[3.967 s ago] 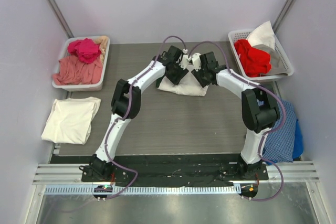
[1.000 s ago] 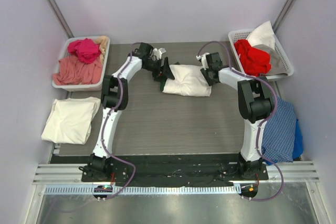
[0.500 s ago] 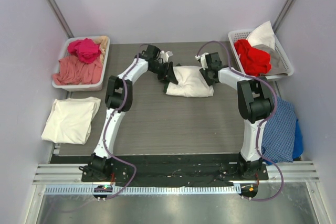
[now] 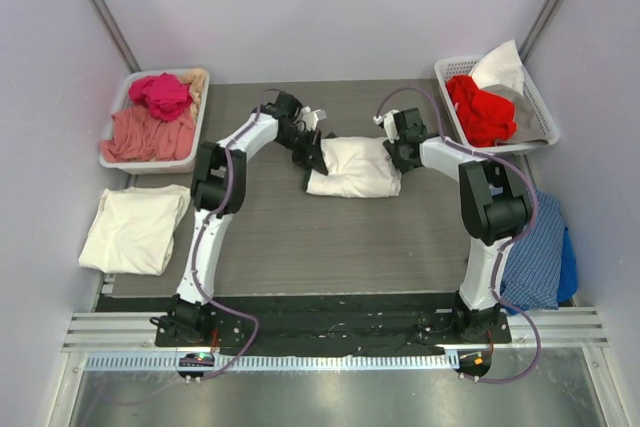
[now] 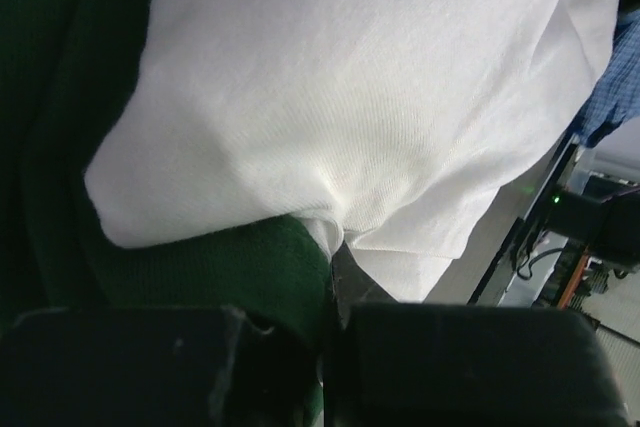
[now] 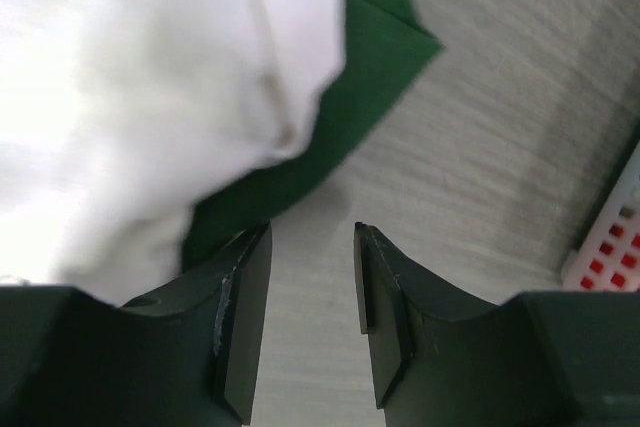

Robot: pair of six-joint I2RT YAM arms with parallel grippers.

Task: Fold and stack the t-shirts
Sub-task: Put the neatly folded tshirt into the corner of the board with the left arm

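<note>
Lying mid-table toward the back, the folded white t-shirt (image 4: 355,165) has its own dark green sleeves poking out beneath it. The left pincer (image 4: 313,154) is clamped together on the white t-shirt's left edge. The right pincer (image 6: 310,247) hovers at the opposite edge, jaws apart over bare table (image 4: 330,237). A cream t-shirt (image 4: 135,227) lies well apart, far left.

folded tee (image 4: 352,167) lies on table (image 4: 330,237) (centre)
</note>
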